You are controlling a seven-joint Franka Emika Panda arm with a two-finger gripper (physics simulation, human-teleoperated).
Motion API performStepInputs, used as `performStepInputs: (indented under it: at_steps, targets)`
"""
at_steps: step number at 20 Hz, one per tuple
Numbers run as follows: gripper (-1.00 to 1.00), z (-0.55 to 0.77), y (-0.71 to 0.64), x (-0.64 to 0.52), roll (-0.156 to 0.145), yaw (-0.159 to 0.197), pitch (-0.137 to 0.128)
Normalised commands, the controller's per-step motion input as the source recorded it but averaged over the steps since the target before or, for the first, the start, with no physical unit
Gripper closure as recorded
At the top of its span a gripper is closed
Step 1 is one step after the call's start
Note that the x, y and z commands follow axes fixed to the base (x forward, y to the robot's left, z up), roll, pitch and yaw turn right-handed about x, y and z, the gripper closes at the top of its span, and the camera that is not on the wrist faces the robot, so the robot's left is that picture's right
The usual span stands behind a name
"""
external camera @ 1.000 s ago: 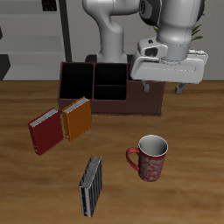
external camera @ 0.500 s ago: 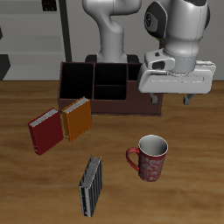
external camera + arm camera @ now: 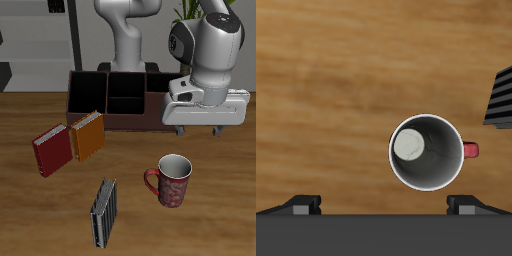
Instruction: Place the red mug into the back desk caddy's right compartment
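The red mug [image 3: 172, 180] stands upright on the wooden table, nearer the front edge, with its handle to one side. The wrist view shows it from above [image 3: 428, 150], with its pale inside and red handle. My gripper [image 3: 204, 128] is open and empty. It hangs above the table, between the mug and the back desk caddy [image 3: 108, 100], and a little farther back than the mug. In the wrist view both fingertips [image 3: 303, 203] stand wide apart and touch nothing. The caddy's right compartment [image 3: 150, 122] is partly hidden behind my gripper.
A red book [image 3: 52, 150] and an orange book [image 3: 88, 135] lie side by side in front of the caddy. A dark ribbed book [image 3: 104, 212] lies near the table's front edge, beside the mug; it also shows in the wrist view [image 3: 501, 98].
My gripper has moved down and toward the table's front edge, away from the caddy and closer to the mug. It stays open. The mug has not moved.
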Motion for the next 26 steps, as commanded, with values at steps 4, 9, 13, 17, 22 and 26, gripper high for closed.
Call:
performStepInputs:
  at_steps: [4, 9, 13, 17, 22, 26]
  targets:
    - [-1.00, -0.34, 0.08, 0.13, 0.019, 0.035, 0.026]
    - [-1.00, -0.32, 0.01, 0.13, 0.004, 0.004, 0.031]
    - [-1.00, -0.22, 0.01, 0.07, -0.006, 0.010, 0.016]
    - [-1.00, -0.32, 0.00, 0.05, -0.001, -0.011, 0.034]
    - [-1.00, -0.29, 0.00, 0.03, 0.007, -0.010, 0.036]
    - [-1.00, -0.26, -0.03, 0.04, -0.007, 0.001, 0.037]
